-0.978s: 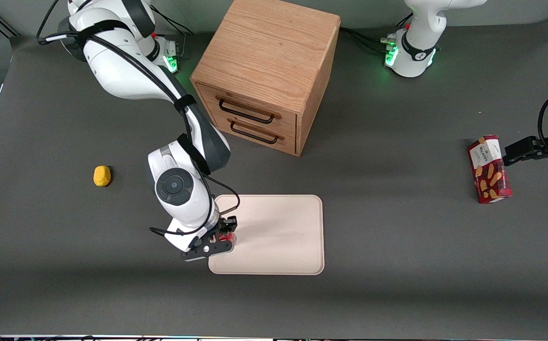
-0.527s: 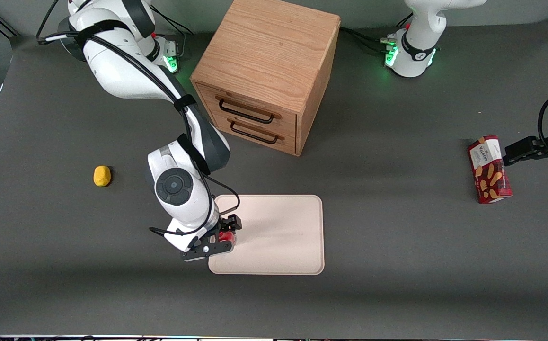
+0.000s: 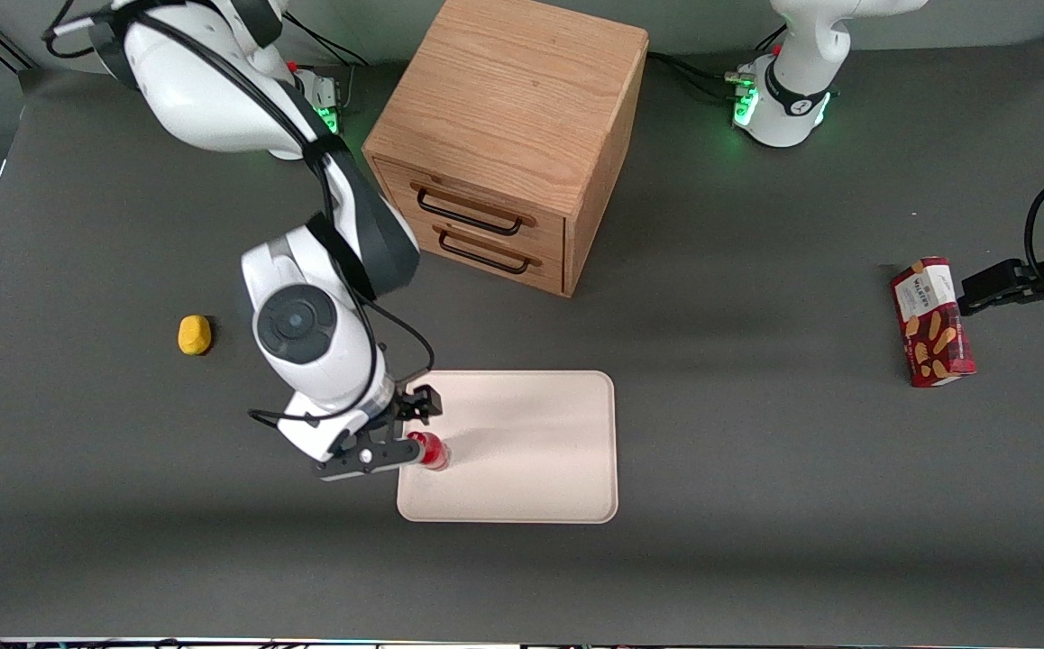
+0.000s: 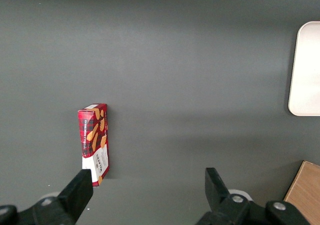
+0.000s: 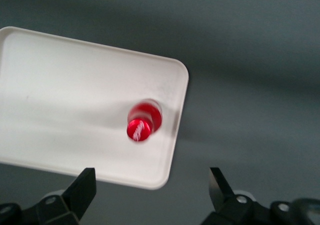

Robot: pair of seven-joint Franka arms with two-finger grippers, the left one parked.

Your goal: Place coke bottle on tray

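Dark grey tabletop w/ both arm bases along the edge farthest from the front cam. Going across the front view from the working arm's end: a small yellow lump sits alone on the table, well apart from everything else. Next, the right arm reaches down toward the front cam, its gripper above the tray's edge on the working arm's side. Fingers are spread wide & hold nothing; in the wrist view the gripper shows both tips far apart w/ the coke bottle between & below them, untouched.

Coke bottle stands upright on the tray, close to the rim at the working arm's end, approx. midway along that short side. Red cap faces up in the wrist view; the tray rim runs just beside it. Tray is pale cream-pink, flat, rounded corners, lying on the table nearer the front cam than the wooden two-drawer cabinet. Cabinet drawers both closed, dark handles facing the front cam at an angle.

Toward the parked arm's end: a dark-red snack box lies flat on the table, well apart from the tray. Left wrist view shows the same snack box and one end of the tray.
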